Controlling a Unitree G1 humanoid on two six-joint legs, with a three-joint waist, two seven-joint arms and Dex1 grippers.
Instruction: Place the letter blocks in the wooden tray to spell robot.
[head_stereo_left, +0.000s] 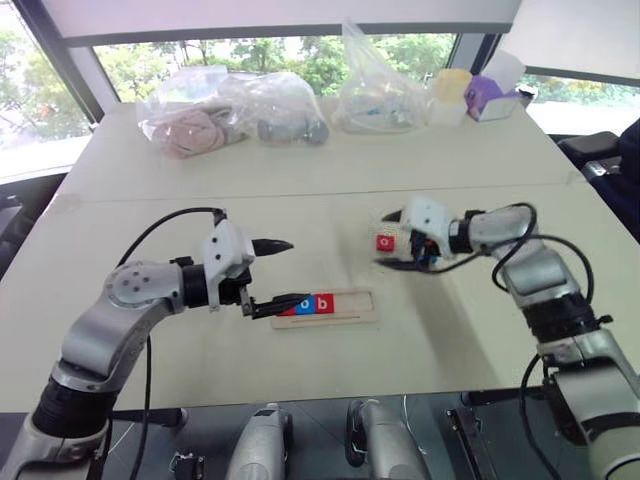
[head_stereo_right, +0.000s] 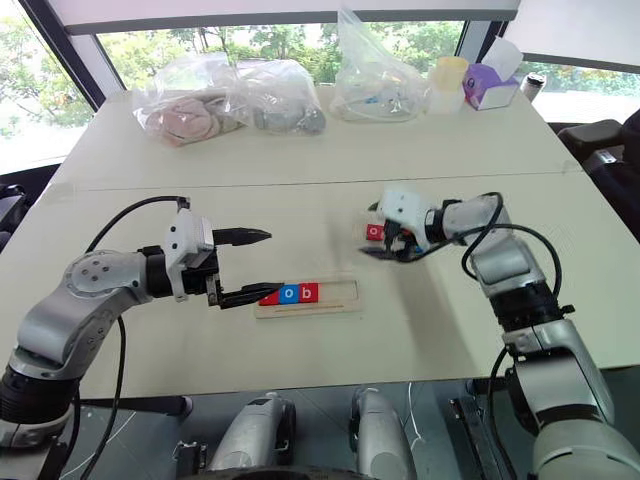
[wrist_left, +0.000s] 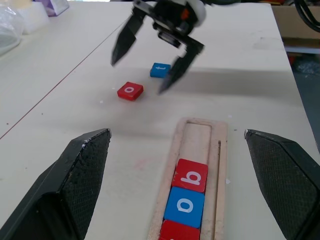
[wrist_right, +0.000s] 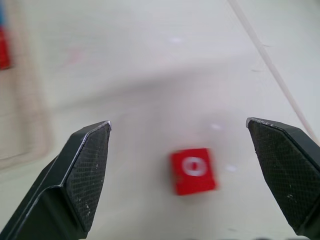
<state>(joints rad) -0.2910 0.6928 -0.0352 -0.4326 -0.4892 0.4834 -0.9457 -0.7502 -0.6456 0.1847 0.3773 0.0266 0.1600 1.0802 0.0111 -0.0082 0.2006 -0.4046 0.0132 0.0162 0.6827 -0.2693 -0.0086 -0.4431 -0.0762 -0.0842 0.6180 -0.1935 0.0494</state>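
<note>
Right gripper (head_stereo_left: 392, 240) gapes wide and empty above the red o block (wrist_right: 193, 170); left gripper (head_stereo_left: 283, 272), equally wide, hovers at the wooden tray's (wrist_left: 219, 165) end, holding nothing.

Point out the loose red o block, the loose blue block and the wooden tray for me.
Red o block (wrist_right: 193, 170), right wrist view, top face.
Blue block (wrist_left: 160, 70), left wrist view, top face.
Wooden tray (wrist_left: 198, 122), left wrist view, far end rim.

Pale table (head_stereo_left: 330, 175), seam running across the middle. Along its far edge: clear plastic bags (head_stereo_left: 230, 110) holding pinkish and grey items, another clear bag (head_stereo_left: 378, 88) beside them, then pale yellow cup (head_stereo_left: 450, 95), purple box (head_stereo_left: 490, 98) at far right corner.
</note>
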